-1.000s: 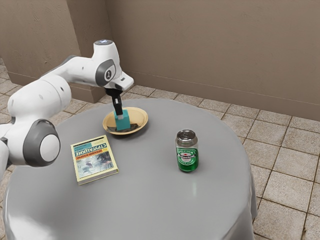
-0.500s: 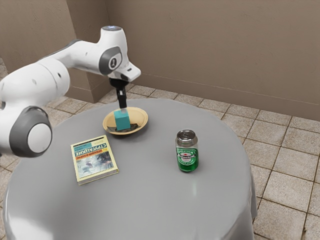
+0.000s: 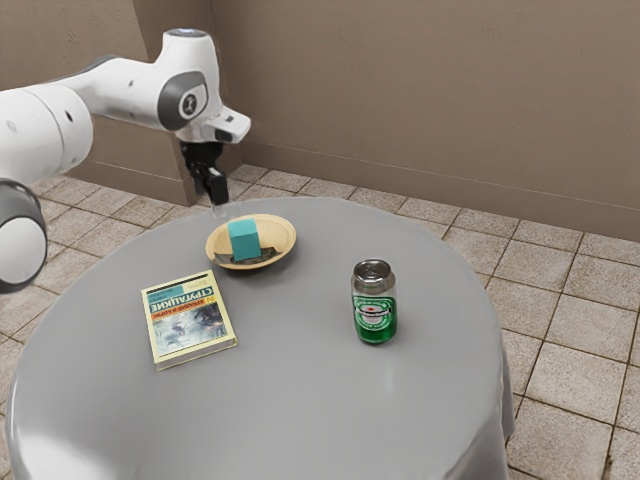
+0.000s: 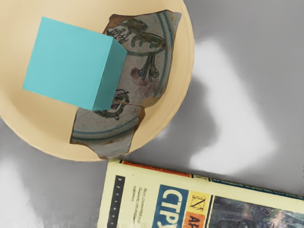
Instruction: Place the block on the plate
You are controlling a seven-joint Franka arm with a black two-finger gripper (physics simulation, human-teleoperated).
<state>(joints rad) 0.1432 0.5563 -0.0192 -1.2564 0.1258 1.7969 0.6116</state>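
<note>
Block [image 3: 244, 241] sits in the yellow plate [image 3: 284, 232], inside the rim, partly over the dark painted patch [image 4: 151, 59] and partly over plain yellow. Looks a near-cube: upper face about square in the wrist view, so no long axis to read. That face points up; one side face looks toward the exterior camera. Its edges run nearly parallel to those of the book [image 3: 191, 319], turned only slightly off them. Seems upright; a small tilt cannot be ruled out. Gripper [image 3: 220, 210] hangs just beside the block in the exterior view, toward that view's left and higher up, apart from it, not clamped on it; whether the claw is apart or together, cannot tell. Book lies flat on the gray table [image 3: 300, 400], near the plate. Green can [image 3: 375, 305] stands upright, well apart, toward the exterior view's right.
</note>
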